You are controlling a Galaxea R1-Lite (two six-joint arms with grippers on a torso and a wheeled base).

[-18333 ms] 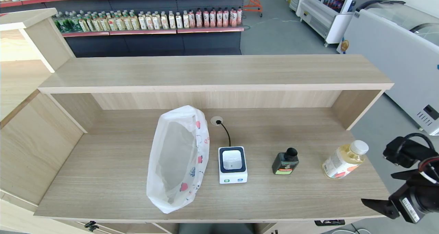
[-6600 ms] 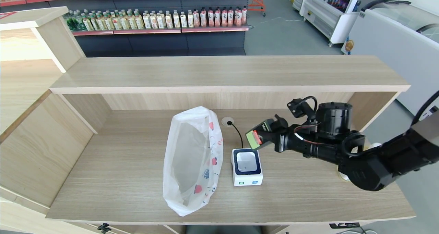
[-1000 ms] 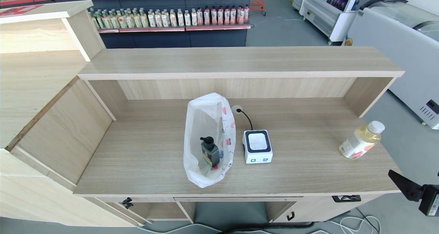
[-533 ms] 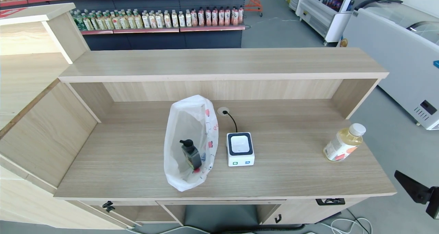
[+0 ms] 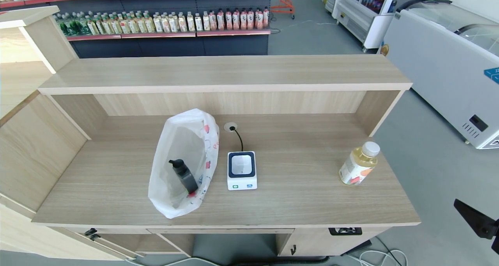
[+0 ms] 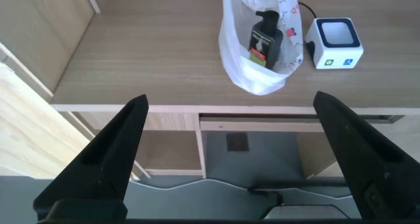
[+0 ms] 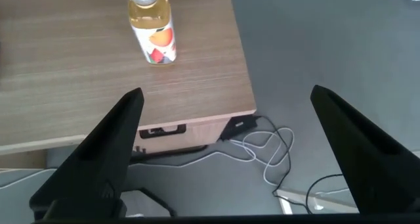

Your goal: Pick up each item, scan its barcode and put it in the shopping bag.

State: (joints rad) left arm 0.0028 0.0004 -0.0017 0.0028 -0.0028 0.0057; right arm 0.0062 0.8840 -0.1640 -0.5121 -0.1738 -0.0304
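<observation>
**Both grippers open and empty, off the counter**

Left gripper (image 6: 230, 98): you have the jaws spread wide. Nothing sits between the fingers (image 6: 105, 165) and they touch nothing. The gripper hangs off the near edge of the counter (image 5: 304, 188), with the bag (image 5: 183, 161) beyond it.

Right gripper (image 7: 226, 91): also wide open and empty. It sits off the counter's near right corner, over the floor, with the juice bottle (image 5: 358, 168) ahead of it on the counter.

Bag: white with small prints, on the counter left of centre, mouth open.

Pump bottle (image 5: 185, 176): dark, inside the bag, tilted, pump head toward the far left.

Scanner (image 5: 241, 170): white box just right of the bag, window facing up. Its cable (image 5: 237, 135) runs to a hole at the far side of the counter.

Juice bottle: upright, white cap, near the right end of the counter. It is well apart from the scanner and neither gripper touches it.
</observation>
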